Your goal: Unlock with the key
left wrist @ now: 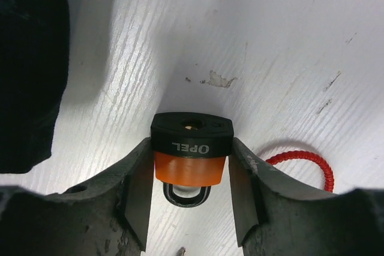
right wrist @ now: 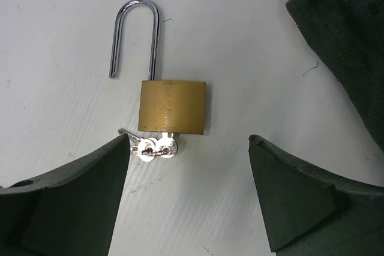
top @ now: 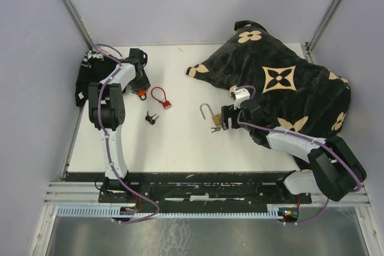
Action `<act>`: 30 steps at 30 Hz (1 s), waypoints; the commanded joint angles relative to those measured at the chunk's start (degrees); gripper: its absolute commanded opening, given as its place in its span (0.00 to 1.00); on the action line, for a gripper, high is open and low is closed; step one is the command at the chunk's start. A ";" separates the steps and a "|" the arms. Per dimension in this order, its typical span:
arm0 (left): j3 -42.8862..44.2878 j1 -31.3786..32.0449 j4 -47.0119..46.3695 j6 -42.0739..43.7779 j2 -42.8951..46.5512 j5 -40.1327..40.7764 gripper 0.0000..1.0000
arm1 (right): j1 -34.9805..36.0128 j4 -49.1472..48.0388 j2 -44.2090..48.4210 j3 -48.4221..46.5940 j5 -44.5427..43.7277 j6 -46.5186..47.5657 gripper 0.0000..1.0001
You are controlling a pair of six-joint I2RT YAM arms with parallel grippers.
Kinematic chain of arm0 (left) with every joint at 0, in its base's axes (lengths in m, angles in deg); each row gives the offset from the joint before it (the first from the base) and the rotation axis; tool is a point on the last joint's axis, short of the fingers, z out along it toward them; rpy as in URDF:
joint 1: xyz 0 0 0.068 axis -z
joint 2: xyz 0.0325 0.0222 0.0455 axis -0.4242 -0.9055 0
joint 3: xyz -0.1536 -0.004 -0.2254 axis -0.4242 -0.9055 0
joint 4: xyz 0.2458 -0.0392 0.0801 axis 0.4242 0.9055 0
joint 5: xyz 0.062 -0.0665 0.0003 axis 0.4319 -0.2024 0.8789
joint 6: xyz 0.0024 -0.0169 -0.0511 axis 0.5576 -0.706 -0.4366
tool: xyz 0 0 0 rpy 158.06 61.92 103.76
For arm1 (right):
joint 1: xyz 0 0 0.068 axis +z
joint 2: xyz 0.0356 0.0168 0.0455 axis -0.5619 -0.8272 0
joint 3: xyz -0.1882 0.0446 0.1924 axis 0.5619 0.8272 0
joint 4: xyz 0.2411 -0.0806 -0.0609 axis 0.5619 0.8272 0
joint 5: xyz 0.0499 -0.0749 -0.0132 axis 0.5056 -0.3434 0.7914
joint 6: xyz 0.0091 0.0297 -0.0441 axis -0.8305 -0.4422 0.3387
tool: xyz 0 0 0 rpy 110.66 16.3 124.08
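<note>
Brass lock, top view: lies mid-table with its shackle swung open, just left of the right gripper.
Right gripper, top view: low over the table, pointing at the brass lock; spread unreadable here.
Orange lock, top view: on the far left of the table, at the tip of the left gripper.
Black key, top view: loose on the table between the two locks, apart from both.
Red cable, top view: just right of the orange lock.
Cloth, top view: dark and patterned, heaped far right behind the right arm.
Left gripper, left wrist: fingers narrowed onto the orange lock, touching both sides of its black cap; the shackle points toward the wrist.
Right gripper, right wrist: fingers wide apart, gripping nothing.
Brass lock, right wrist: flat on the table just beyond the fingertips, shackle open.
Keys, right wrist: at the brass lock's underside, close to the finger on the view's left.
</note>
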 commanded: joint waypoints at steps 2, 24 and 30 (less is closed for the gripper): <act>-0.61 0.01 0.91 4.61 4.60 -0.88 0.44 | 0.34 -0.58 -0.61 -1.63 -1.16 0.99 0.87; -24.13 30.42 -3.41 8.85 26.29 -5.55 0.40 | 0.40 -1.88 5.72 1.35 -3.10 0.99 0.86; -27.27 37.78 -8.05 8.23 25.58 -4.80 0.42 | 0.36 -1.85 5.46 1.33 -3.59 1.34 0.86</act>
